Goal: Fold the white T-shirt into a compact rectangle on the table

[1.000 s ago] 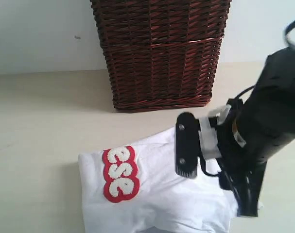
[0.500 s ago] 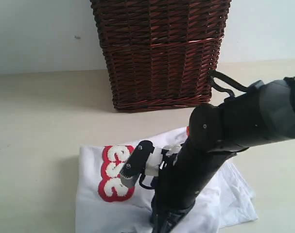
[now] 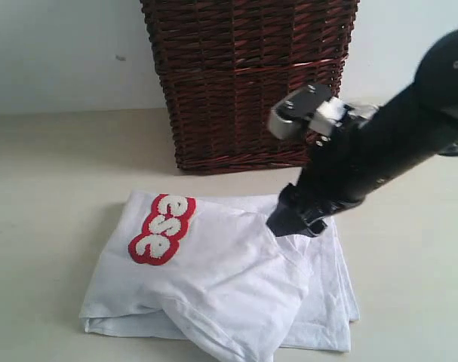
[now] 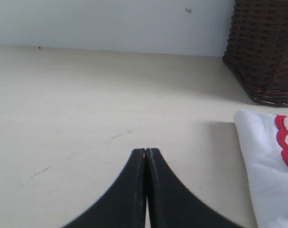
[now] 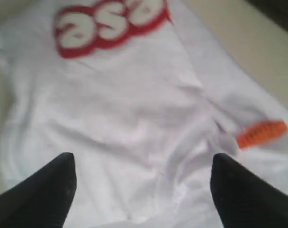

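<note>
The white T-shirt (image 3: 213, 286) lies in a loose, wrinkled fold on the table (image 3: 55, 166), red-outlined letters (image 3: 162, 228) at its far left corner. My right gripper (image 3: 293, 215) hovers just above the shirt's far right edge, open and empty. In the right wrist view, the right gripper (image 5: 144, 159) has its fingertips (image 5: 63, 171) spread wide over crumpled white cloth (image 5: 134, 104), with the orange tag (image 5: 262, 133) off to one side. My left gripper (image 4: 146, 151) is shut, empty, over bare table (image 4: 87, 95), the T-shirt's edge (image 4: 262, 161) beside it.
A tall dark brown wicker basket (image 3: 247, 83) stands right behind the shirt against the pale wall; its corner (image 4: 267, 52) shows in the left wrist view. The right arm (image 3: 387, 143) slants across the right side of the scene.
The right arm dipped low across the shirt, then rose and pulled back to the right with its jaws open. The shirt now lies further left, refolded, letters near the far left corner.
</note>
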